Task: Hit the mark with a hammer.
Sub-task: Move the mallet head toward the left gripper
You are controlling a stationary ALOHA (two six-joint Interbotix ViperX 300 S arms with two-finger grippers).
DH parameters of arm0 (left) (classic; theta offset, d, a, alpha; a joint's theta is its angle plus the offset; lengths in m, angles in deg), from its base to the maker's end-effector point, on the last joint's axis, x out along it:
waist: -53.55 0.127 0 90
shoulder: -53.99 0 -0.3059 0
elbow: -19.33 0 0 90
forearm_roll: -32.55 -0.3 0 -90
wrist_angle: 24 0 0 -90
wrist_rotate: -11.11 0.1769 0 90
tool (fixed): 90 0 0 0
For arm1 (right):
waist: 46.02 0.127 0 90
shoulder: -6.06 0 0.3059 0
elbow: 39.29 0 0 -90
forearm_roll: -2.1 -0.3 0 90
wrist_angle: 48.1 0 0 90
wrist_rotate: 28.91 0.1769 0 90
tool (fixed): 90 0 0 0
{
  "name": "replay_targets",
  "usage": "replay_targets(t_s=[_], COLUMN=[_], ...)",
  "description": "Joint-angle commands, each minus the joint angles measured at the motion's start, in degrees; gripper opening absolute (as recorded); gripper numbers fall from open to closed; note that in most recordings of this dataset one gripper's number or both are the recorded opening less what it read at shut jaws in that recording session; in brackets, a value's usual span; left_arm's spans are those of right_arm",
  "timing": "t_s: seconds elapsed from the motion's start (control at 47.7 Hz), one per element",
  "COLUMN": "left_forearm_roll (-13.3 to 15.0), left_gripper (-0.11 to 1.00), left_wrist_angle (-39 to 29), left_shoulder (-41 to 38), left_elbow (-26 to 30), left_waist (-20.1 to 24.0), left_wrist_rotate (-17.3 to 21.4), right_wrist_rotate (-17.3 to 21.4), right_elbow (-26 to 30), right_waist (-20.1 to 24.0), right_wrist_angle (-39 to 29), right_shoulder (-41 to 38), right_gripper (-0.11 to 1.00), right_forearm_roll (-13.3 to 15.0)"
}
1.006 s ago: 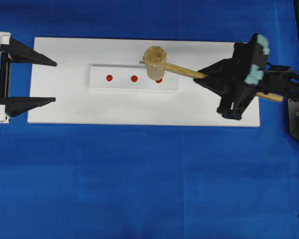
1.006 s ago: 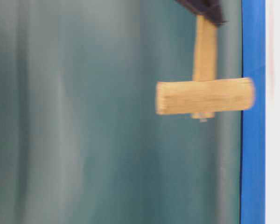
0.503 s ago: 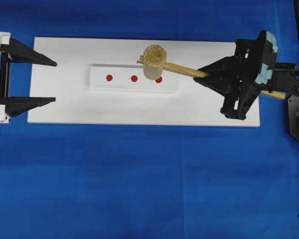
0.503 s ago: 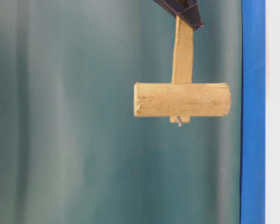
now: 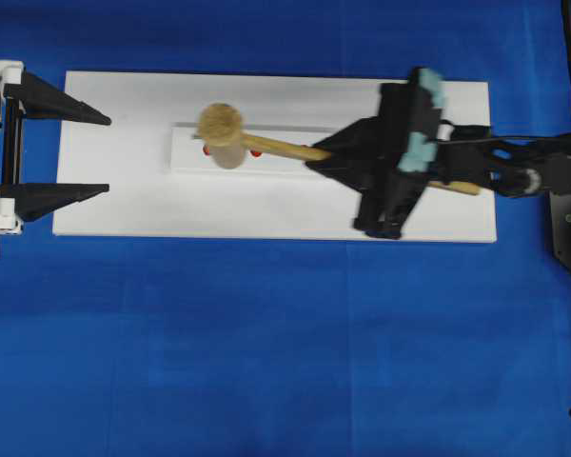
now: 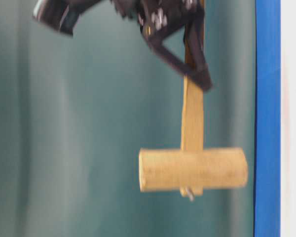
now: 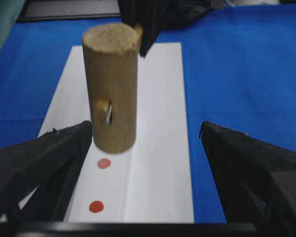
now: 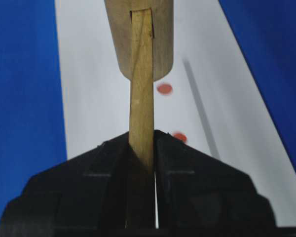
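The hammer (image 5: pixel 221 131), a tan wooden mallet, hangs a little above the left part of the white block (image 5: pixel 186 160), not touching it. My right gripper (image 5: pixel 325 158) is shut on its slim handle (image 8: pixel 141 94). In the left wrist view the head (image 7: pixel 111 94) stands upright over the block, with one red mark (image 7: pixel 104 163) just in front of it and a second mark (image 7: pixel 95 207) nearer the camera. Another red mark (image 8: pixel 164 89) shows beside the head in the right wrist view. My left gripper (image 5: pixel 108 154) stands open at the board's left end, holding nothing.
The block lies on a flat white board (image 5: pixel 266 205) over blue cloth (image 5: pixel 266 333). The right arm (image 5: pixel 514 176) stretches in from the right edge across the board. In the table-level view the hammer head (image 6: pixel 192 169) hangs before a green backdrop.
My right gripper has swung left along the block with the hammer, carrying the head from over the right-hand mark to the left part of the block. The left gripper has stayed put.
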Motion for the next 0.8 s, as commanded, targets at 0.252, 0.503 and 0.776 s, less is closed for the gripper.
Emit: replay_targets(t_s=[0.252,0.503,0.776], left_forearm_roll=[0.09,0.09,0.09], left_gripper=[0.90,0.90,0.90], left_wrist_angle=[0.26,3.08,9.58], left_shoulder=[-0.18,-2.72,-11.95], left_elbow=[0.26,0.62,3.34], left_waist=[0.35,1.05,1.76], left_wrist_rotate=[-0.09,-0.18,-0.18], right_wrist_rotate=[-0.18,-0.18,-0.18], right_elbow=[6.59,6.77,6.77], right_waist=[0.53,0.88,1.05], right_wrist_angle=[-1.23,-1.23,-1.05], right_shoulder=[-3.34,-3.43,-3.43], right_gripper=[0.03,0.03,0.03], right_forearm_roll=[1.05,1.05,1.32])
